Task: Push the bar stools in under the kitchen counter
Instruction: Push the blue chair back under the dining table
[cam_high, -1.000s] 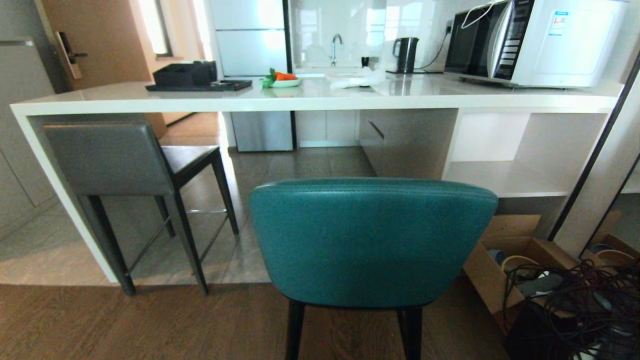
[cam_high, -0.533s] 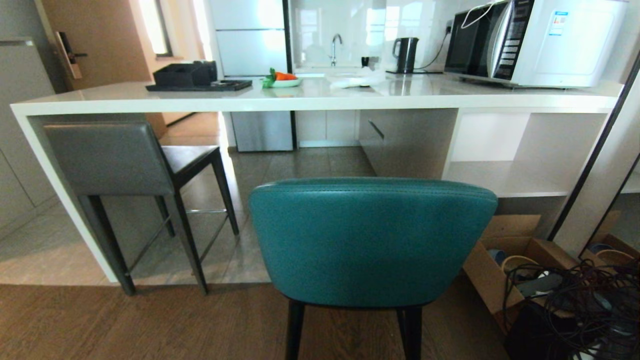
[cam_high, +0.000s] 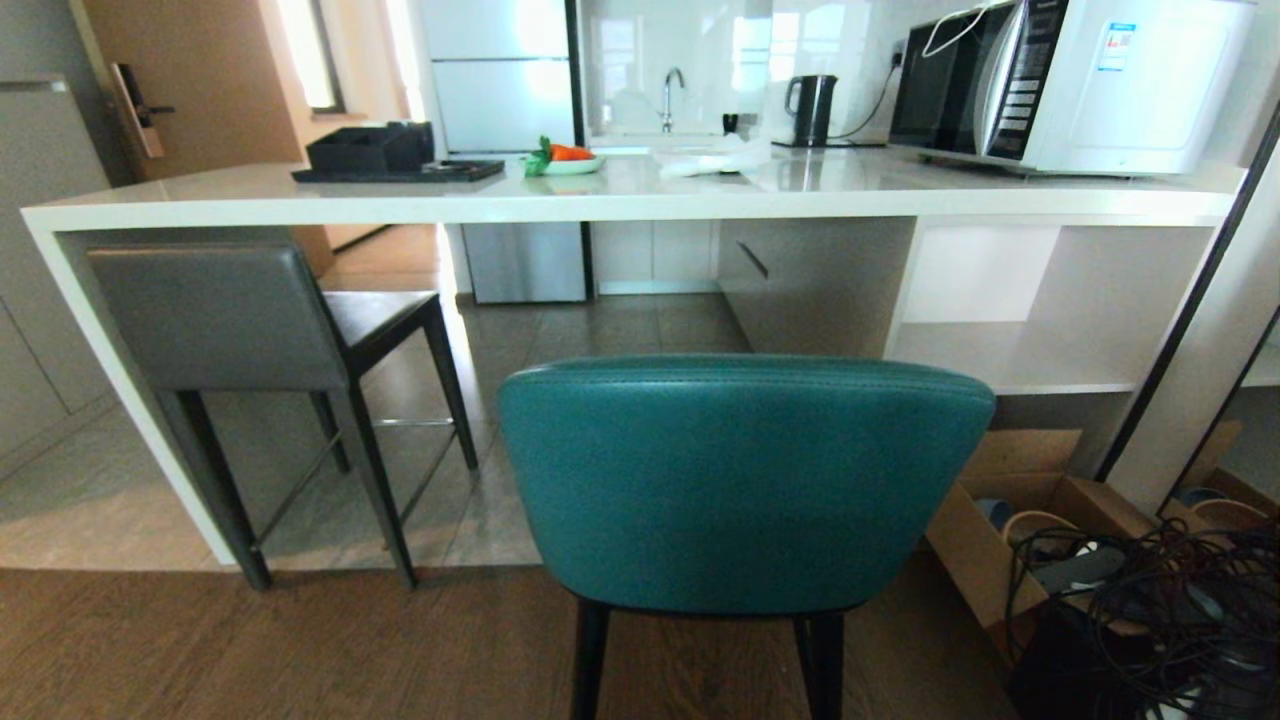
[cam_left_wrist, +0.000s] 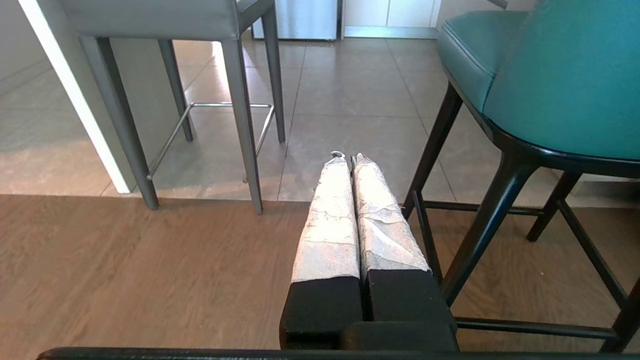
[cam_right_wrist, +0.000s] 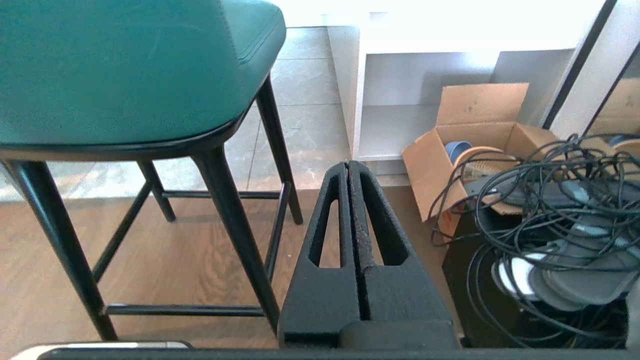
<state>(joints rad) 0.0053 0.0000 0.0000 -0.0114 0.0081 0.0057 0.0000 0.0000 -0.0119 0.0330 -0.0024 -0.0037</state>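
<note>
A teal bar stool (cam_high: 740, 480) with a rounded back and thin black legs stands right in front of me, out on the wood floor, clear of the kitchen counter (cam_high: 620, 205). At the left, a dark grey bar stool (cam_high: 225, 315) sits partly under the counter beside the white end panel (cam_high: 110, 370). Neither arm shows in the head view. My left gripper (cam_left_wrist: 346, 159) is shut and empty, hanging low to the left of the teal stool's legs (cam_left_wrist: 487, 220). On the other side of those legs (cam_right_wrist: 232, 235), my right gripper (cam_right_wrist: 348, 166) is shut and empty too.
An open cardboard box (cam_high: 1010, 520) and a tangle of black cables (cam_high: 1150, 610) lie on the floor at the right. A white shelf unit (cam_high: 1000, 300) fills the counter's right end. A microwave (cam_high: 1070, 80), a kettle (cam_high: 812, 108) and a black tray (cam_high: 400, 165) stand on top.
</note>
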